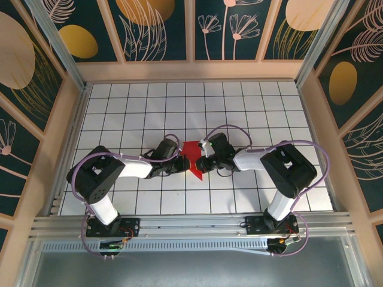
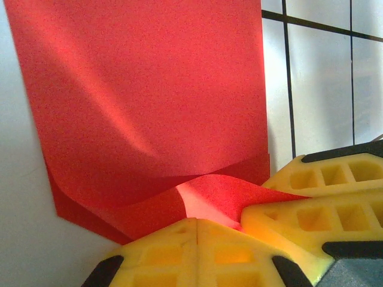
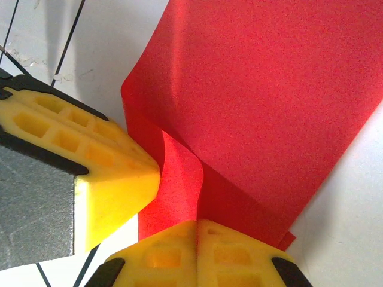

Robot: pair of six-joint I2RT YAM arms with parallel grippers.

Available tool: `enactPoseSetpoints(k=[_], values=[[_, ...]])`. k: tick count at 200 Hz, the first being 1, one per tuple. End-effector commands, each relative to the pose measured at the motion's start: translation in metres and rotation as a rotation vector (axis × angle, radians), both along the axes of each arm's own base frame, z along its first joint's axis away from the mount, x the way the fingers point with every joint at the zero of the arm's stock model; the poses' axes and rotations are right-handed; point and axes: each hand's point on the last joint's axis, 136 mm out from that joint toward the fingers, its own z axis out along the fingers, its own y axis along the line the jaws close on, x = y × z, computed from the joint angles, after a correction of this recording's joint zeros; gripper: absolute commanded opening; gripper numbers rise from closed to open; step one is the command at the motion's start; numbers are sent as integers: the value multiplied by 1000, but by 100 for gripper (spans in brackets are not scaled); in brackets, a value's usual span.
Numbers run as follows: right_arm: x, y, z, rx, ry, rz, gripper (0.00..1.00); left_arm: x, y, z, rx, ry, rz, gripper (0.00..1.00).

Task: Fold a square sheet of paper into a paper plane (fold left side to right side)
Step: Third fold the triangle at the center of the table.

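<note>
The square sheet of paper (image 1: 191, 149) is bright red and lies folded into a narrower rectangle on the white grid table, with a lower layer peeking out along its edges (image 2: 149, 89) (image 3: 269, 89). Both grippers meet at its near end. My right gripper (image 1: 202, 162) (image 3: 197, 222) is shut, and a raised flap of the paper runs into its seam. In the left wrist view its yellow fingers (image 2: 317, 209) pinch the flap's pointed corner. My left gripper (image 1: 181, 162) (image 2: 197, 222) is shut with its fingertips against the curled-up paper, and nothing shows between the jaws.
The gridded white table (image 1: 119, 113) reaches to wooden walls (image 1: 191, 70) at the back and sides. An aluminium rail (image 1: 191, 226) runs along the near edge by the arm bases. The two arms crowd the middle, and cables loop over them.
</note>
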Motion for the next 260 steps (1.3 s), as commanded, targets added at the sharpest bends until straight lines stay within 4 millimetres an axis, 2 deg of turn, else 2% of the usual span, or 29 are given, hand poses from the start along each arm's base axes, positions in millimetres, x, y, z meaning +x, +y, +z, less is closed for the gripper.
enactPoseSetpoints(k=[1, 22, 71, 125, 149, 161, 179, 188, 219, 260], values=[[-1, -14, -17, -92, 40, -27, 7, -16, 28, -36, 148, 78, 30, 0], [3, -12, -11, -84, 27, -30, 11, -19, 31, -41, 160, 99, 46, 0], [14, -7, 19, -29, -28, -51, 24, -22, 33, -45, 150, 114, 61, 0], [22, -27, 42, -36, -65, -107, 40, -21, 34, -45, 157, 114, 66, 0], [11, -31, 60, 24, -49, -92, 41, -21, 34, -45, 158, 115, 68, 0], [2, -32, 65, 42, -22, -67, 34, -20, 34, -44, 159, 113, 69, 0], [-15, -28, 67, 82, 53, -16, 9, -19, 33, -43, 159, 109, 66, 0], [-24, -24, 67, 110, 99, 6, 0, -19, 33, -44, 162, 107, 67, 0], [-44, -10, 57, 157, 199, 50, 0, -18, 32, -42, 155, 104, 70, 0], [-49, -1, 35, 132, 246, 47, 0, -19, 33, -42, 160, 104, 65, 0]])
